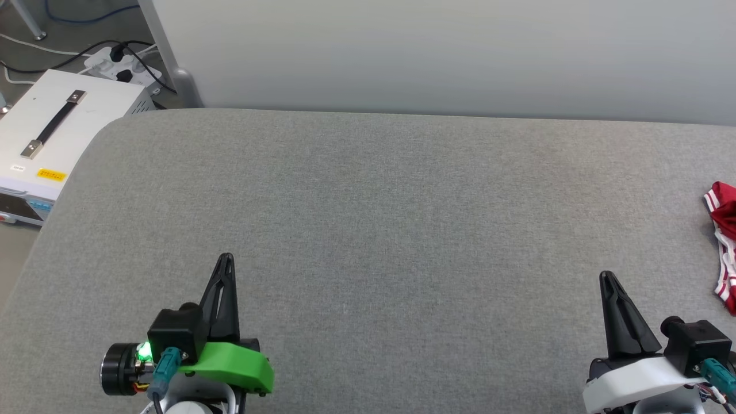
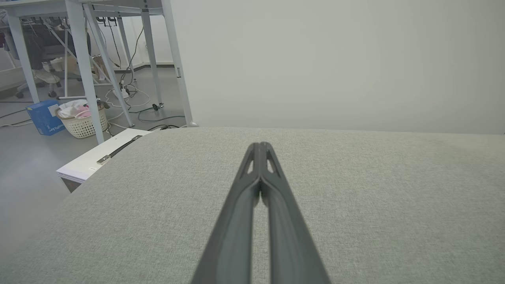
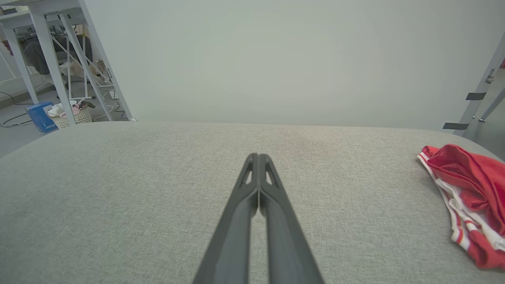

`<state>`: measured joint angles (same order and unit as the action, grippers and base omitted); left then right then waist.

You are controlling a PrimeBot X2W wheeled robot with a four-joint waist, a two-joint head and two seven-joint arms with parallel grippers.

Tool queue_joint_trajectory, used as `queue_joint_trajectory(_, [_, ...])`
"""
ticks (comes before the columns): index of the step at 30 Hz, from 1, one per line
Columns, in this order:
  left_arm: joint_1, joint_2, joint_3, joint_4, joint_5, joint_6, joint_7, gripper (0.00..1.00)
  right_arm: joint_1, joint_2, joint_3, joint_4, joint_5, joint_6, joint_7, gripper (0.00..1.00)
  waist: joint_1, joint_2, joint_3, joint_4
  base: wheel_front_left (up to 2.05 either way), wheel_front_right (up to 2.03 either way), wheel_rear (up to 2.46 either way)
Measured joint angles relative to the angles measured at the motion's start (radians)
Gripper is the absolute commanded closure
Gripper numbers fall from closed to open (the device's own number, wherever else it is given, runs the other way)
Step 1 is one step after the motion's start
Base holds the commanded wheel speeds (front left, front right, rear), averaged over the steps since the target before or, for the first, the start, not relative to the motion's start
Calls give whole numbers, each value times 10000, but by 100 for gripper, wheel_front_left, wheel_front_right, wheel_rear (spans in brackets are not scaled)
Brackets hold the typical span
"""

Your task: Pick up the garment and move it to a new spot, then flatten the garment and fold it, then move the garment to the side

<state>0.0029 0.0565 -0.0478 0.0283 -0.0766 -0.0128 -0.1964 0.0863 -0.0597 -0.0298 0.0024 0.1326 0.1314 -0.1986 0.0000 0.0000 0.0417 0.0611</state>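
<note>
The garment [image 1: 724, 241] is a crumpled red heap with white and striped trim, lying at the far right edge of the grey padded table [image 1: 368, 218]; part of it runs out of the head view. In the right wrist view the garment [image 3: 469, 197] lies to the right of the fingers, well apart from them. My right gripper [image 1: 606, 277] is shut and empty, low at the right, left of the garment. At the lower left my left gripper [image 1: 226, 257] is shut too, with nothing in it. Both wrist views show the fingertips pressed together: left gripper [image 2: 259, 145], right gripper [image 3: 257, 156].
A pale partition wall [image 1: 448, 52] stands along the table's far edge. Off the table's left corner sits a white box with a black handle [image 1: 54, 123], with power strips and cables [image 1: 123, 63] behind it. White frame legs [image 2: 85, 67] and a laundry basket [image 2: 82, 118] stand on the floor beyond.
</note>
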Motion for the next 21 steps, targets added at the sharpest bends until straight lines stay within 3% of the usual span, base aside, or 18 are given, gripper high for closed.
queue_joint_trajectory(21, [0,0,111,-50,159,4,451,100,-142,27,59,-2,-334,0,424,100,0,0,-94,-139,0,0,0])
